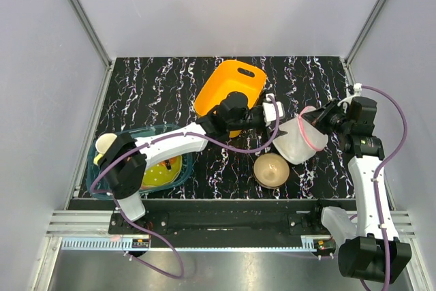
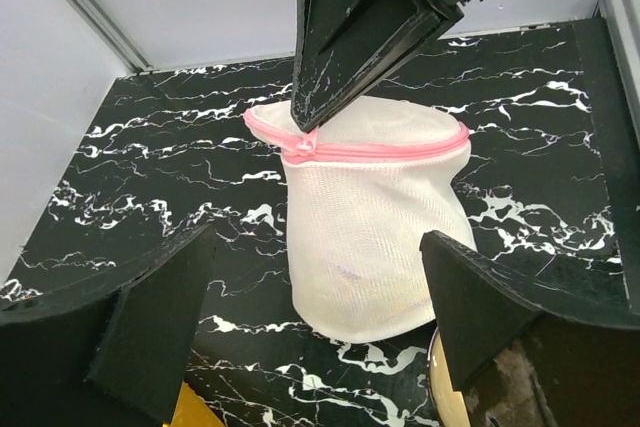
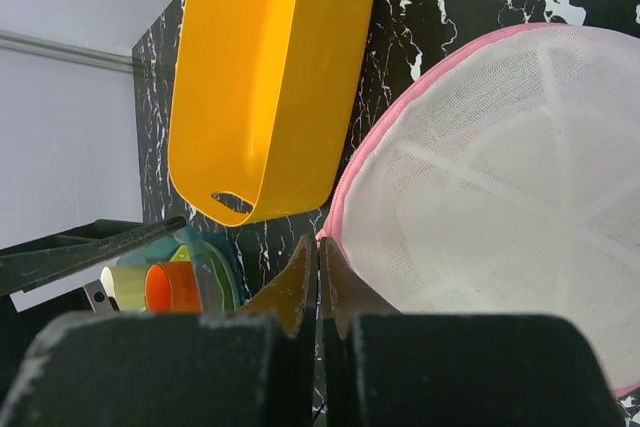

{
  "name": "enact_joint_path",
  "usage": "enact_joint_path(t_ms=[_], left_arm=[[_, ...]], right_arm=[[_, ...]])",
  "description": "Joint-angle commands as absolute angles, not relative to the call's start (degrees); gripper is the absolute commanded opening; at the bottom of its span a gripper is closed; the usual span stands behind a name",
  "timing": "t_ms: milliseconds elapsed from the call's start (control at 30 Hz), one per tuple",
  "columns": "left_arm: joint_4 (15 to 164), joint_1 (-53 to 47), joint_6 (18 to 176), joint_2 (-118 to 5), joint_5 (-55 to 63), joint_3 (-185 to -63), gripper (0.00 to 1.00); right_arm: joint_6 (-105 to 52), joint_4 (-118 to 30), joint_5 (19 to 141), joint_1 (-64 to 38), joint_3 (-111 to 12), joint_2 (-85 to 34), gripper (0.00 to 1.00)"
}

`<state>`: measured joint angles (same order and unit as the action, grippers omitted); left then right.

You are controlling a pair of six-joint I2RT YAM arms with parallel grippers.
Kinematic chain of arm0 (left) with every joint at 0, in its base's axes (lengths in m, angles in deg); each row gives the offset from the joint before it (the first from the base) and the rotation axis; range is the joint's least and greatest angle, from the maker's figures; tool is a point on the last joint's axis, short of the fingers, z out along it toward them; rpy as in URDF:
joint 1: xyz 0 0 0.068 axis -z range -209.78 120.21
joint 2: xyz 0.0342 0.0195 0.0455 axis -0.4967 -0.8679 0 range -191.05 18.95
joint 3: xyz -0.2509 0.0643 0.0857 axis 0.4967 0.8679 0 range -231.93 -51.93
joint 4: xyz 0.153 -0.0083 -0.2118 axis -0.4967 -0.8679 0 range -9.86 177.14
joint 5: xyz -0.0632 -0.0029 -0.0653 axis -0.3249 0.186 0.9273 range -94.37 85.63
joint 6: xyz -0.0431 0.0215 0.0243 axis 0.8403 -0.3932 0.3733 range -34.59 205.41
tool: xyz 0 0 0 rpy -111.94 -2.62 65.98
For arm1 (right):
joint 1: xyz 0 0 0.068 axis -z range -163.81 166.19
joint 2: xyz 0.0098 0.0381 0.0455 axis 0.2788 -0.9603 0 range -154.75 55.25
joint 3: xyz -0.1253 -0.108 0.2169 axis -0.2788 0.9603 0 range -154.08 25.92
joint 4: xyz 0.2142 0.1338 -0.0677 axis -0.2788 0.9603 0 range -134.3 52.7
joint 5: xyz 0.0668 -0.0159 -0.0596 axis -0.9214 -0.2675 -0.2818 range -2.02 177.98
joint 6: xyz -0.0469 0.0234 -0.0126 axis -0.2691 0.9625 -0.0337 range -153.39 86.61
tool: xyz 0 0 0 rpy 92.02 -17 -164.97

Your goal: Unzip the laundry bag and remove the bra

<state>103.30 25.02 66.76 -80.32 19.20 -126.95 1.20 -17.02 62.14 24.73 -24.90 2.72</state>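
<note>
On the right half of the worktop [image 1: 157,93], between the two arms, stands the laundry bag [image 1: 294,144]. It is a short white mesh cylinder with its base on the worktop, and its long axis runs from this base up to the round top. In the left wrist view it is nearly upright. In the top view the top end seems to lean a little toward the right arm. The pink zipper trim [image 2: 390,150] goes around the top rim, and on the side I can see it looks closed. What lies inside I cannot tell through the mesh.

The right hand [image 3: 318,267] has its two fingers pressed together with no gap, and their tips pinch the pink trim at the edge of the rim. The left hand [image 2: 318,242] is spread wide. Its fingers [image 2: 160,317] stand on both sides of the bag in its own view, near the bag but not touching it.

An orange basket [image 1: 228,86] lies just behind the left hand. A tan bowl [image 1: 270,168] sits just in front of the bag, toward the arm bases.
</note>
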Motion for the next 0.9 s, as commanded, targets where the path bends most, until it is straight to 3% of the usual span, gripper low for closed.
enact_joint_path(t_ms=[0, 200, 467, 667, 867], left_arm=[[104.7, 25.1, 61.4, -80.3, 18.8, -130.6, 0.9], [102.6, 24.3, 59.4, -80.5, 19.4, -132.3, 0.9], [97.2, 23.6, 53.5, -83.6, 25.2, -134.8, 0.99], [94.7, 20.8, 48.3, -87.0, 34.4, -139.0, 0.98], [91.7, 20.9, 47.2, -92.6, 34.5, -146.2, 0.96]], right_arm=[[-0.6, -17.7, 59.4, 24.9, -26.0, 3.0, 0.0], [-1.1, -18.3, 57.8, 24.9, -21.8, 0.9, 0.0], [-1.3, -19.1, 59.9, 24.9, -16.4, 0.8, 0.0], [-1.0, -16.5, 60.5, 24.9, -15.2, 3.8, 0.0], [-1.7, -15.4, 60.7, 25.0, -15.0, 4.7, 0.0]])
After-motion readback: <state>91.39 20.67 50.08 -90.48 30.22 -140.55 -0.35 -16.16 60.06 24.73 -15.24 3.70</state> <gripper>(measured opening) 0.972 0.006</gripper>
